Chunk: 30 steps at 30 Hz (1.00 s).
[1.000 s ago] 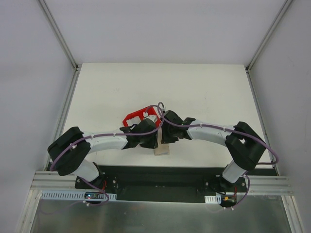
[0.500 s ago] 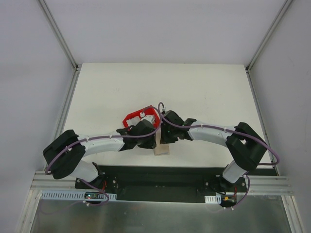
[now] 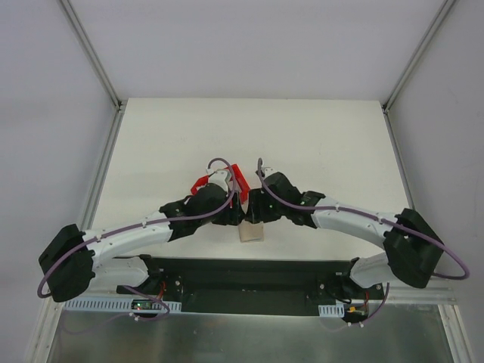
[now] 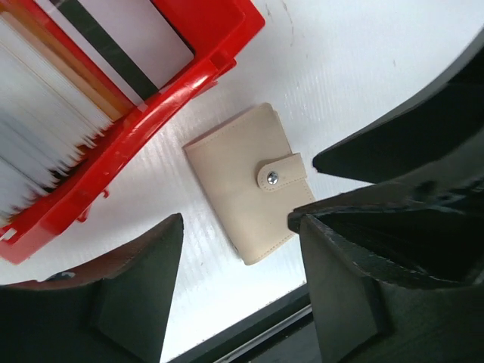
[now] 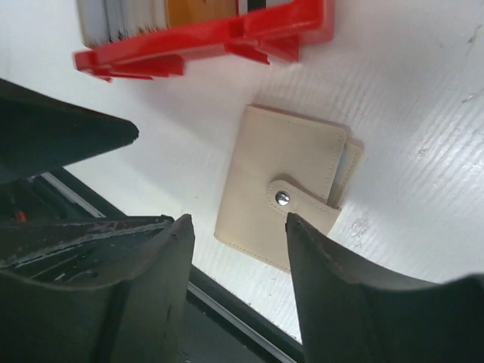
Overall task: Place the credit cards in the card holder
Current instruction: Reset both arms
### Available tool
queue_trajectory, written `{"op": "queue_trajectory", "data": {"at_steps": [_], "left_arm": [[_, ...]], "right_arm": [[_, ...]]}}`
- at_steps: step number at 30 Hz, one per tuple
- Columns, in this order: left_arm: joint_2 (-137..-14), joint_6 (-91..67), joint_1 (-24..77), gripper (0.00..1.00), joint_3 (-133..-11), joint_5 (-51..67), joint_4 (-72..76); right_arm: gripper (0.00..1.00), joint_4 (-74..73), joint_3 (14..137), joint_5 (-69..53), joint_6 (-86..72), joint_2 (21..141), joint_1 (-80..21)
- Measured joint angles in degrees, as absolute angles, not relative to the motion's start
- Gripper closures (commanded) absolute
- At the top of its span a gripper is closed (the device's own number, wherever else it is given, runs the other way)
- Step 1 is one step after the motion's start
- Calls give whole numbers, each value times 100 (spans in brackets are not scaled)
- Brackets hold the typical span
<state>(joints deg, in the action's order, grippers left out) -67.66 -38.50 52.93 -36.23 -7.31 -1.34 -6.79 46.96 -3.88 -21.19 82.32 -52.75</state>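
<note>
Holder: card holder lies flat on the table, flap snapped shut over its stud, ungripped.
Cards: credit cards stand on edge in the red bin, just beyond the card holder; one shows a black stripe.
Left claw: left gripper hangs over the card holder, jaws apart, nothing between them.
Right claw: right gripper hangs over the card holder too, jaws apart, empty.
Done: cannot tell whether any card is already inside; the closed flap hides the pockets.
Left: judged, only drawing the arms back remains; the card holder stays shut.
Surface: white, matte, faintly ribbed; card holder sits close to its near edge, beside the black base plate.
Room: pale grey walls and aluminium rails surround the card holder's table.
</note>
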Motion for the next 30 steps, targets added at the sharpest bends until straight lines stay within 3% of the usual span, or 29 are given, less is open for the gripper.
{"op": "queue_trajectory", "data": {"at_steps": [6,11,14,19,29,30], "left_arm": [[-6143,-3815,5293,14,-3553,-972,-401],[-5675,-3835,5293,10,-3437,-1164,-670],[-5430,-3828,5293,2,-3433,-1367,-906],[-5245,-3621,5186,1,-3835,-1935,-1929],[-4626,-3041,2257,1,-4292,-1605,-2287],[-4661,-3044,2032,1,-4211,-1516,-2292]], "right_arm": [[29,-576,4486,-106,-2021,7511,-5260],[22,-593,4018,320,-2075,6934,-5177],[17,-683,3732,644,-2152,6528,-5085],[13,-847,3385,1017,-2255,5865,-4753],[1,-1420,3299,1304,-2091,5599,-3809],[4,-1472,3299,1306,-2045,5568,-3645]]}}
